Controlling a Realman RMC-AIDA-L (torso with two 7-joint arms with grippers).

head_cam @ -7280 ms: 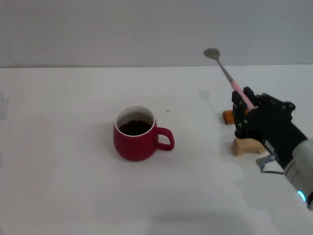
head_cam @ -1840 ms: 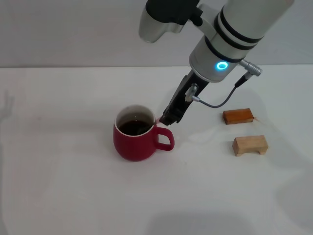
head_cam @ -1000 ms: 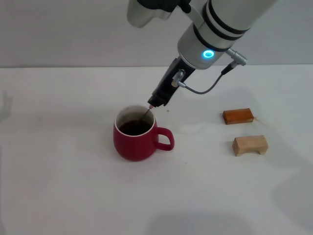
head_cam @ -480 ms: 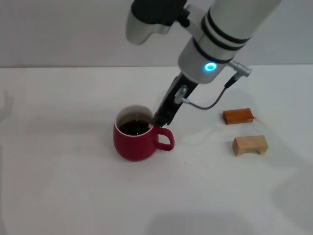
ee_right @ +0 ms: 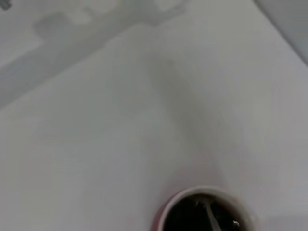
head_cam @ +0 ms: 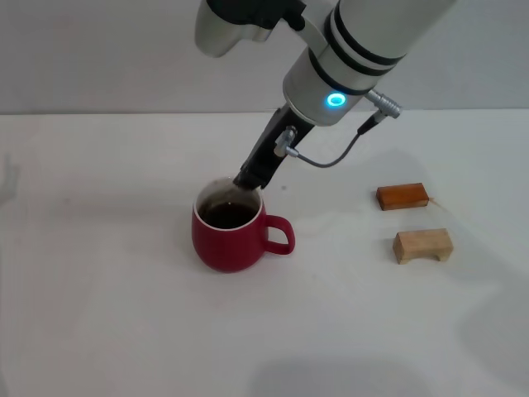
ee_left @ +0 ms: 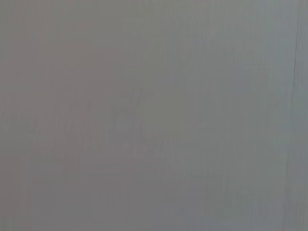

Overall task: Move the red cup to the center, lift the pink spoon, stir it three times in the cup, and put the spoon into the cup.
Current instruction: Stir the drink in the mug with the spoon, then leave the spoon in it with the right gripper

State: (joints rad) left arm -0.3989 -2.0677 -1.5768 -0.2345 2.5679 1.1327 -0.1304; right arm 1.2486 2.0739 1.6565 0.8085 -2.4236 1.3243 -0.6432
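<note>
Since half a second ago the right end effector (head_cam: pixel 248 179) has been swinging from the handle side of the red cup (head_cam: pixel 231 231) to the far rim; it is now hovering just above that rim, and its fingers are pinching the pink spoon; the cup is sitting upright near the middle of the white desk (head_cam: pixel 99 314), handle facing the two wooden blocks (head_cam: pixel 413 219); in the right wrist view a thin grey stem of the pink spoon (ee_right: pixel 210 215) is slanting down into the dark liquid (ee_right: pixel 192 219); the left arm is showing nowhere.
</note>
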